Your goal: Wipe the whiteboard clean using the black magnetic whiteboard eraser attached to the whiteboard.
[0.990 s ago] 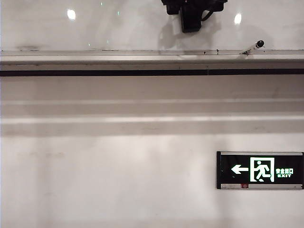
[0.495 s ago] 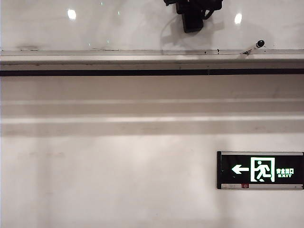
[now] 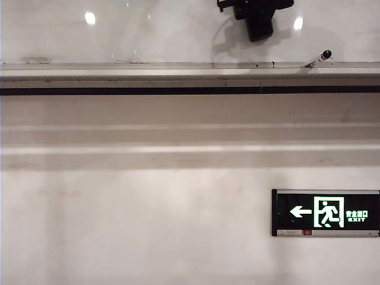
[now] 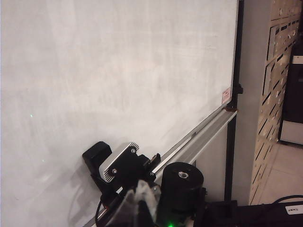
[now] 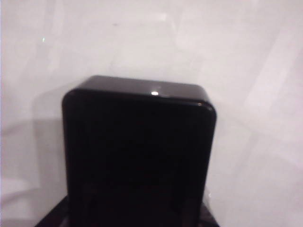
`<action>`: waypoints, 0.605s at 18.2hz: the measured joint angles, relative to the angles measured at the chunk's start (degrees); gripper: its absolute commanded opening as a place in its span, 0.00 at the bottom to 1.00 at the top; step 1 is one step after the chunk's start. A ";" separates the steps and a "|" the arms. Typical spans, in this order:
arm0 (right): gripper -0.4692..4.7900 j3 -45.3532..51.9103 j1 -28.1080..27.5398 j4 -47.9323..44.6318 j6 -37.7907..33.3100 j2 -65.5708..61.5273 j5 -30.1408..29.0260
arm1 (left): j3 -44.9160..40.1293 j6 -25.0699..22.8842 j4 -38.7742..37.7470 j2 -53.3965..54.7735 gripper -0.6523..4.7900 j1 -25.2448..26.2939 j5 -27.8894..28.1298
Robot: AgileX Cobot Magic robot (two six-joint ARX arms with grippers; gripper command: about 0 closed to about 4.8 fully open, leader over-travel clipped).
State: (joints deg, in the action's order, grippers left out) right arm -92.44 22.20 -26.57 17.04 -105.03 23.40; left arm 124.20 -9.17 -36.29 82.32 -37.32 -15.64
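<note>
The eraser (image 5: 139, 156), a glossy black block with rounded corners, fills most of the right wrist view. Dark finger parts just show at its lower corners. The right hand (image 3: 256, 13) appears clamped on the eraser. The glossy whiteboard (image 5: 246, 56) lies directly behind the block, but the frames do not show whether its face is pressed flat to the board.

In the left wrist view, the left hand (image 4: 138, 205) shows only partly at the lower edge, among dark rig parts. Its jaws are together and hold nothing. It sits low near the board's grey tray rail (image 4: 203, 139) and well away from the eraser.

Farther off, the exterior view shows the right hand at the top centre, against the board and above the rail. A white marker with a black cap (image 3: 317, 58) lies on the rail to the right, near the hand but not touching it. Below the rail is a matte white wall (image 3: 148, 208) with a lit green exit sign (image 3: 325, 212) at lower right.

There are several risks from here:
- The magnet and the drag of wiping could twist the block in the jaws or pull it out, if the grip is light.
- A tilted block would wipe with one edge only and leave streaks.
- A stroke that runs too low could strike the rail or knock the marker off.
- Any marks are hard to make out in these views, so faint strokes could be missed.
</note>
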 measured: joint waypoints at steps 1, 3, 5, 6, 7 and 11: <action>0.42 0.00 0.00 0.13 0.00 0.04 -0.61 | 0.00 0.00 -0.02 0.00 0.11 -0.02 0.00; 0.42 -0.02 -0.11 1.27 -0.26 0.42 -3.76 | 0.00 0.00 -0.02 0.00 0.11 -0.02 0.00; 0.42 -0.07 0.11 2.36 -0.46 0.52 -6.21 | 0.00 0.00 -0.07 0.00 0.11 0.00 0.00; 0.42 -0.24 0.31 3.06 -0.44 0.42 -8.09 | 0.00 0.00 -0.02 -0.02 0.11 -0.02 -0.02; 0.42 -0.46 0.79 3.76 -0.46 0.17 -8.83 | 0.00 0.00 -0.02 -0.02 0.11 -0.02 -0.02; 0.42 -0.28 2.32 5.35 0.07 -1.33 -10.23 | 0.00 0.07 -0.81 0.00 0.11 -0.02 -0.72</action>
State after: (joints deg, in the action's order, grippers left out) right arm -92.73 24.51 -21.21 17.10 -106.37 13.17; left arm 124.20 -9.10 -37.10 82.32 -37.34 -16.36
